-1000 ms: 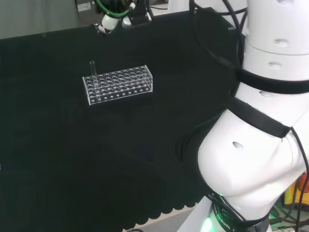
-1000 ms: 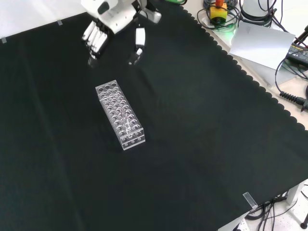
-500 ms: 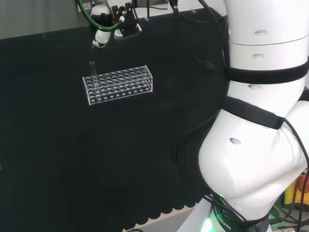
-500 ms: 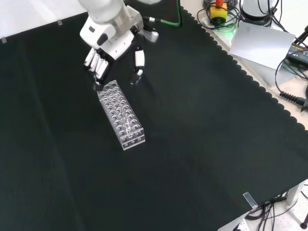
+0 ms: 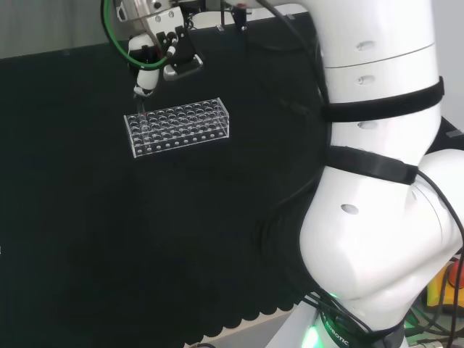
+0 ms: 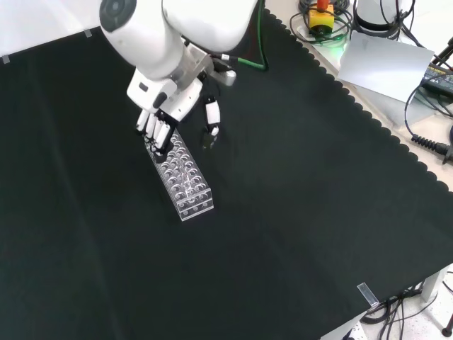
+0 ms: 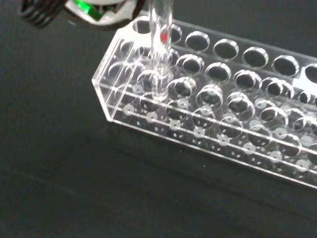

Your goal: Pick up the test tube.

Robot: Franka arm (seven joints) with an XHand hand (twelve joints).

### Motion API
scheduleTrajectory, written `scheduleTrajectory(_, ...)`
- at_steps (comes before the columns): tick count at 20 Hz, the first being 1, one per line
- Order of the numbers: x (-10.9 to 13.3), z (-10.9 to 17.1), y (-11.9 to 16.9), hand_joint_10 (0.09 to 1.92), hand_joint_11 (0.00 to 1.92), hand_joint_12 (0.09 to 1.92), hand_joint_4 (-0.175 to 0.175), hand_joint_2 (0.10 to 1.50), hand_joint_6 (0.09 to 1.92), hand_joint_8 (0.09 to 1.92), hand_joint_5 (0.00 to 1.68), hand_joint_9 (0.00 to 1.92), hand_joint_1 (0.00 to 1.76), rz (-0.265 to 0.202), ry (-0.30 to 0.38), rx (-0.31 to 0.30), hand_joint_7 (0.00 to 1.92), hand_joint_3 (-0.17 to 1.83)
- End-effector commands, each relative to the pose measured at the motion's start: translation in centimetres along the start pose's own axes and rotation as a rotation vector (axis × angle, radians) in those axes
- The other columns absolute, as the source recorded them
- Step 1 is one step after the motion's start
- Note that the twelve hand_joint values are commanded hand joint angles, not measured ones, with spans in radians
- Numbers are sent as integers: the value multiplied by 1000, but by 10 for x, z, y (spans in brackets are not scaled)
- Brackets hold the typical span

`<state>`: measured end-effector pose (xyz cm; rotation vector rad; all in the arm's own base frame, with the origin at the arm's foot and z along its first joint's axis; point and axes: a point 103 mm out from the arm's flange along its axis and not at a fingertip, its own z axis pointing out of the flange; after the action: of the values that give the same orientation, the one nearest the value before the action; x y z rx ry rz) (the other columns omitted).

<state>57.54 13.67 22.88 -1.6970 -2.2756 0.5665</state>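
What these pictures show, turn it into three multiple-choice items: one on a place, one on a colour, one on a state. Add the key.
1. The clear glass test tube stands where in the clear plastic rack?
A. middle
B. at one end
C. outside it, on the cloth

2. The small mark on the tube is:
A. red
B. blue
C. green

3. The tube is:
A. lying flat
B. lifted clear
C. upright, seated in a hole

Key: B, the wrist view shows it by the rack's end wall; A, the mark shows red; C, its base sits inside the rack.
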Motion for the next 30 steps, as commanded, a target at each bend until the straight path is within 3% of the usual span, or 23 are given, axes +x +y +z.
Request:
scheduleTrajectory(1, 12, 17, 8, 855, 295, 1473, -133, 651, 480, 875, 454, 526, 879, -30, -43, 53, 693, 591)
scheduleTrajectory(7, 14, 22, 15, 844, 300, 1469, -137, 649, 603, 893, 455, 562, 881, -22, -65, 54, 765, 598)
scheduleTrajectory(15, 18, 24, 29, 783, 387, 1427, -141, 626, 750, 893, 576, 735, 917, 7, -118, -3, 958, 619)
scheduleTrajectory(21, 19, 25, 41, 681, 512, 1369, -153, 611, 771, 805, 729, 1001, 947, 32, -108, -3, 1216, 635)
scheduleTrajectory(30, 17, 32, 54, 635, 718, 1297, -168, 596, 721, 653, 884, 1262, 1008, 80, -34, 9, 1381, 653)
